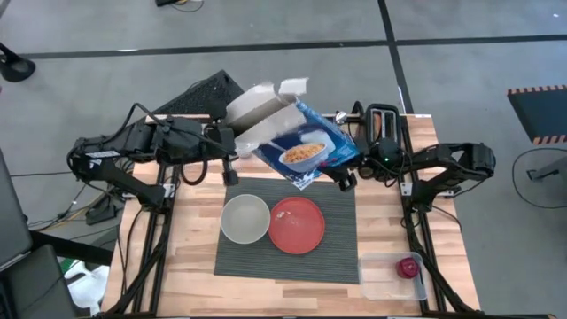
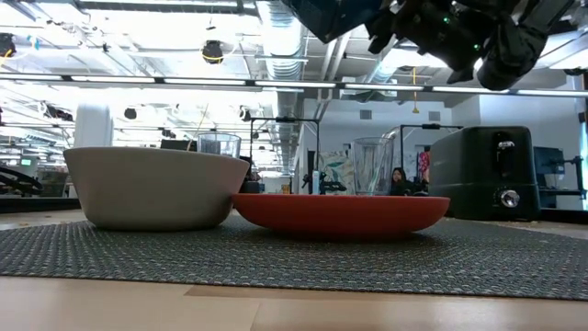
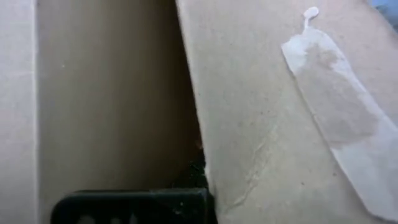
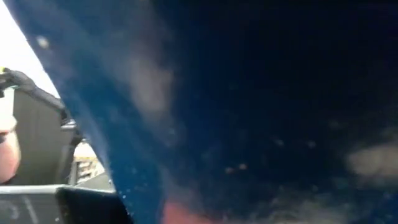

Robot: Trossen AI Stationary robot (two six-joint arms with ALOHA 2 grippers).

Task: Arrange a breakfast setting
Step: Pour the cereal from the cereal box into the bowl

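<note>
So the left gripper (image 1: 232, 142) is clamped tight on the open top end of a cereal box (image 1: 297, 133), right by the torn cardboard flaps; its wrist camera sees pretty much nothing but bare cardboard with a strip of tape on it, plus one dark finger (image 3: 134, 205) against it. The box is up in the air over the back edge of the table (image 1: 186, 266), tilted, blue front with the cereal picture facing up. The right gripper (image 1: 347, 173) is at the other end, by the box's bottom corner, and its wrist view is mostly blue box, with a finger and some background at the left. I honestly can't tell whether those fingers are spread around the box or actually squeezing it, too much of them is hidden. Under the box, the dark grey ribbed placemat (image 1: 292, 261) lies in the middle of the table, reaching toward the front edge. On it the pale grey bowl (image 1: 244, 219) sits on the left part and the red-orange plate (image 1: 297, 225) right next to it, rims touching or as good as touching from table height. The black toaster (image 1: 383, 120) is at the back right corner, behind the right arm. Near the front right corner there's a clear container (image 1: 392, 275) with a small red round thing (image 1: 408, 266) in it. A couple of clear glasses (image 2: 219, 143) stand behind the bowl and plate in the low view.
</note>
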